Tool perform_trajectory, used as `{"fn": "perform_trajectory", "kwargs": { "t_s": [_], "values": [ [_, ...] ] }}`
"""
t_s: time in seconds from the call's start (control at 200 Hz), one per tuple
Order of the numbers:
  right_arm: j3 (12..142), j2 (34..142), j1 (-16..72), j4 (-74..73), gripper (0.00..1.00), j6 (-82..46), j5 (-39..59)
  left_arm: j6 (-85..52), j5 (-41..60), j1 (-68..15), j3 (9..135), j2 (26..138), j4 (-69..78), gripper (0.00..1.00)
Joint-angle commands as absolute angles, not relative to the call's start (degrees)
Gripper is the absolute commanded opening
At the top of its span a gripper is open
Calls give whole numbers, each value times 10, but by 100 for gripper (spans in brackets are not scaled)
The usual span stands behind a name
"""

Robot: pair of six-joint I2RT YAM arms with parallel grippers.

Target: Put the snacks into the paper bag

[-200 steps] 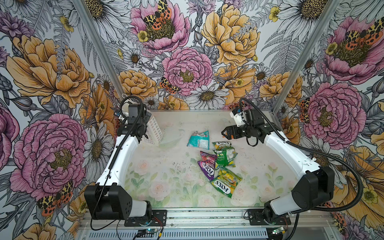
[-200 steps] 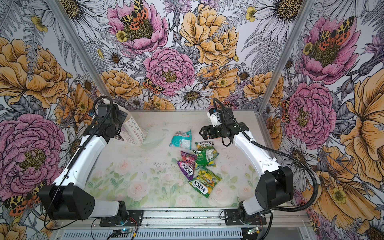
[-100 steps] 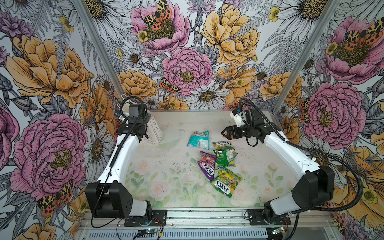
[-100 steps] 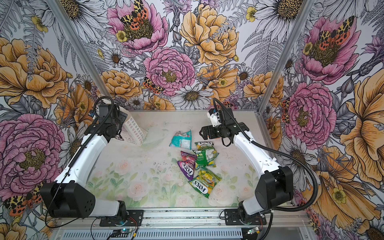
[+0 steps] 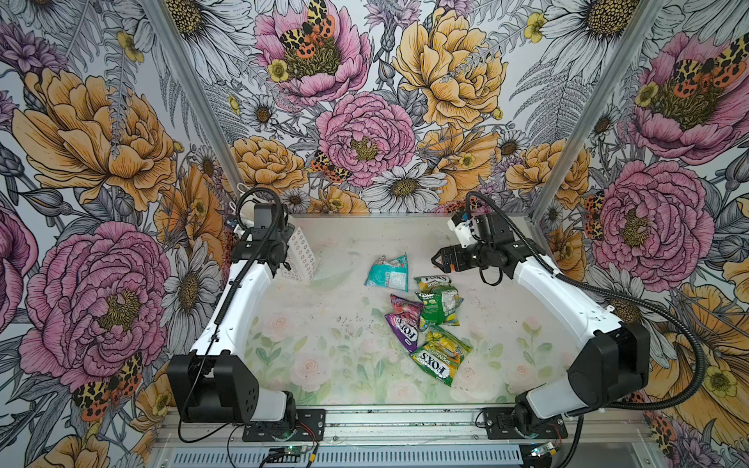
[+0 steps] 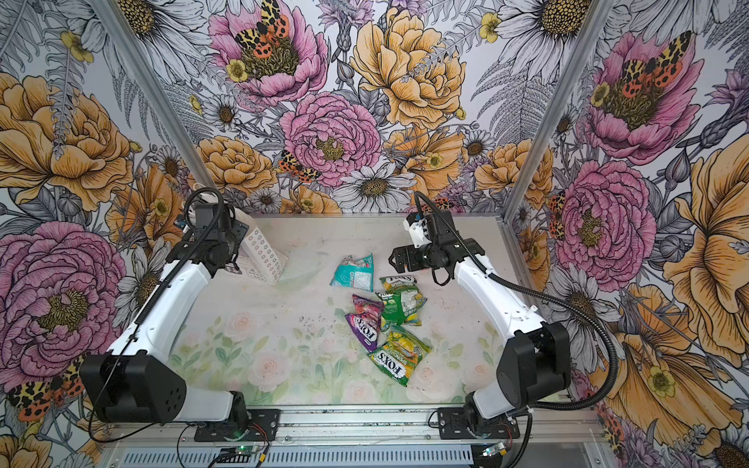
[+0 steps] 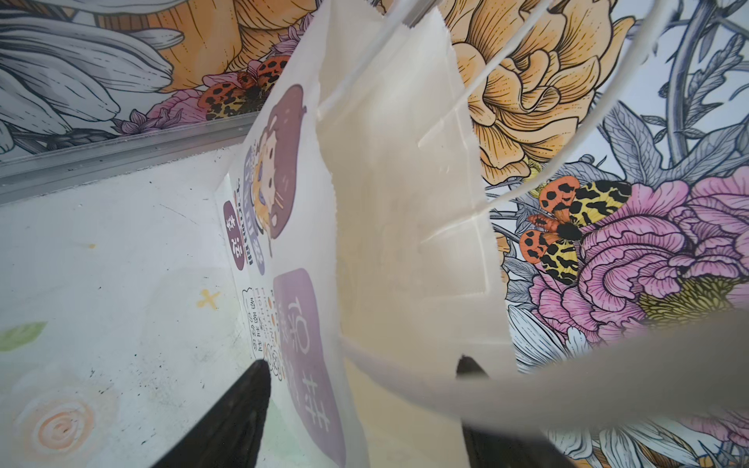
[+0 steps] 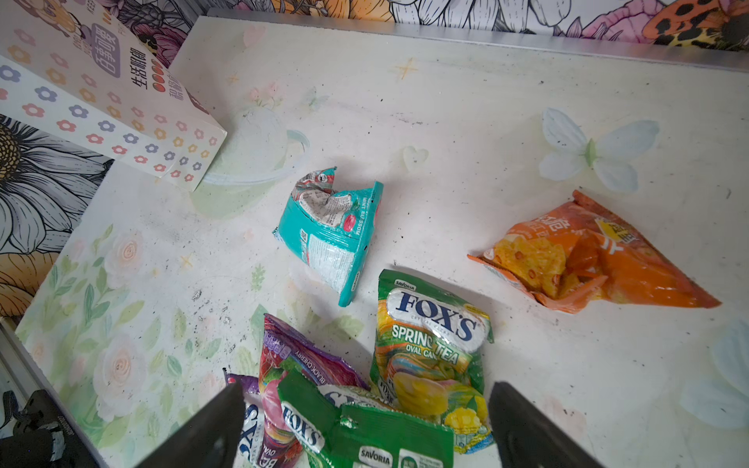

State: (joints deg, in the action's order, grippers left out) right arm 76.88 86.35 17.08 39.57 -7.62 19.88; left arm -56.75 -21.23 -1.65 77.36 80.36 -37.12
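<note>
Floral-papered booth; pale flower-printed tabletop (image 5: 324, 377). 1 tall white paper bag (image 5: 303, 259), flower-dotted sides, stands at the far-left corner. Its printed front wall passes between the jaws of the left gripper (image 7: 362, 362), which stand apart, seemingly not pinching. 6 crinkly foil snack packets (image 6: 399, 308) lie centre-right on the tabletop: 1 teal-white packet (image 5: 388, 273), 3 green-yellow FOX'S packets (image 5: 441, 358), 1 purple FOX'S packet (image 5: 405, 324), 1 orange packet (image 8: 587, 259). Over them the right gripper (image 5: 434, 259) gapes wide, empty.

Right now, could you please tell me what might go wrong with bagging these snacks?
The bag leans, the left gripper straddles its rim, and a white cord hangs across one jaw: closing could tip or snag it. A green packet overlaps the purple packet near the open right gripper: one grab may drag both.
</note>
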Motion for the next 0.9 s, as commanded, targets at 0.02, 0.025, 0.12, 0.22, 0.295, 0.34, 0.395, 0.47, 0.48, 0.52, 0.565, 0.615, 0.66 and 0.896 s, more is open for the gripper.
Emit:
{"fn": "perform_trajectory", "kwargs": {
  "t_s": [0.02, 0.025, 0.12, 0.22, 0.295, 0.34, 0.395, 0.47, 0.48, 0.52, 0.565, 0.615, 0.66, 0.896],
  "values": [
    [761, 868, 174, 381, 95, -69, 208, -566, -224, -19, 771, 795, -372, 71],
    [761, 868, 174, 381, 95, -69, 208, -566, -224, -19, 770, 795, -373, 71],
    [760, 869, 174, 381, 95, -69, 208, -566, -224, -20, 770, 795, -373, 70],
    [759, 868, 174, 381, 95, -69, 207, -566, -224, -19, 770, 795, -372, 66],
    [759, 867, 174, 381, 95, -69, 207, -567, -222, -18, 768, 796, -373, 64],
    [758, 866, 174, 381, 95, -69, 207, -568, -222, -18, 768, 797, -372, 63],
    [758, 867, 174, 381, 95, -69, 207, -569, -221, -18, 766, 797, -373, 62],
    [757, 867, 174, 381, 95, -69, 206, -570, -221, -17, 764, 797, -373, 62],
    [757, 868, 174, 381, 95, -69, 206, -570, -221, -18, 764, 797, -373, 62],
    [758, 868, 174, 381, 95, -69, 206, -570, -221, -17, 762, 797, -373, 62],
    [758, 869, 174, 381, 95, -69, 206, -571, -221, -16, 761, 796, -372, 62],
    [758, 870, 174, 381, 95, -69, 206, -572, -222, -16, 759, 796, -372, 62],
    [757, 870, 174, 381, 95, -69, 206, -572, -223, -15, 757, 795, -372, 63],
    [757, 871, 174, 381, 95, -69, 205, -573, -221, -10, 748, 792, -372, 58]
  ]
}}
